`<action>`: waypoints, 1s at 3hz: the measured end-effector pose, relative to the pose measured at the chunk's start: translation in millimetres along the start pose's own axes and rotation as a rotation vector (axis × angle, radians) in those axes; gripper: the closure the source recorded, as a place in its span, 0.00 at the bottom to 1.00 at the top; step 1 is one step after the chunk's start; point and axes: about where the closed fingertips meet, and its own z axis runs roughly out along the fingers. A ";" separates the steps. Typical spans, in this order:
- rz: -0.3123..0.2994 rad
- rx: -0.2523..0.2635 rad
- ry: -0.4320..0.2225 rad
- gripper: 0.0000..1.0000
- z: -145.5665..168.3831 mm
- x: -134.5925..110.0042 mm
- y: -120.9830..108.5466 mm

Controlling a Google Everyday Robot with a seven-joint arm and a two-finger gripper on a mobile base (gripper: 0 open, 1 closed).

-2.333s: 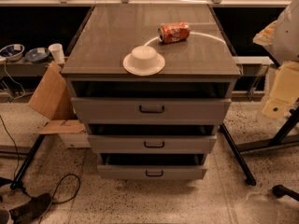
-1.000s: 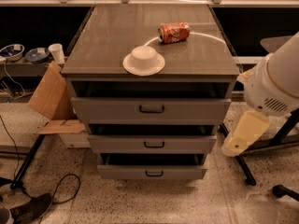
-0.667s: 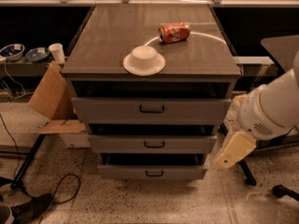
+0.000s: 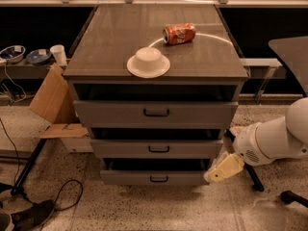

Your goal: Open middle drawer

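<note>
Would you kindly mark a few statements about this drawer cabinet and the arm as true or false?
1. The middle drawer has a black loop handle. True.
2. The gripper is on that handle. False: it is low at the cabinet's right side, beside the bottom drawer.
3. The red can stands upright. False: it lies on its side on the cabinet top.
4. The white bowl sits nearer the cabinet's front edge than the can. True.

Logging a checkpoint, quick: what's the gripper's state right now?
Gripper: open; it is low beside the bottom drawer's right end, not on the middle drawer.
</note>
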 end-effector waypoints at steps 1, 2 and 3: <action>0.004 0.000 -0.002 0.00 7.4 -1.4 2.2; 0.031 -0.001 -0.004 0.00 30.0 -1.1 6.0; 0.066 -0.013 -0.003 0.00 61.4 2.8 7.5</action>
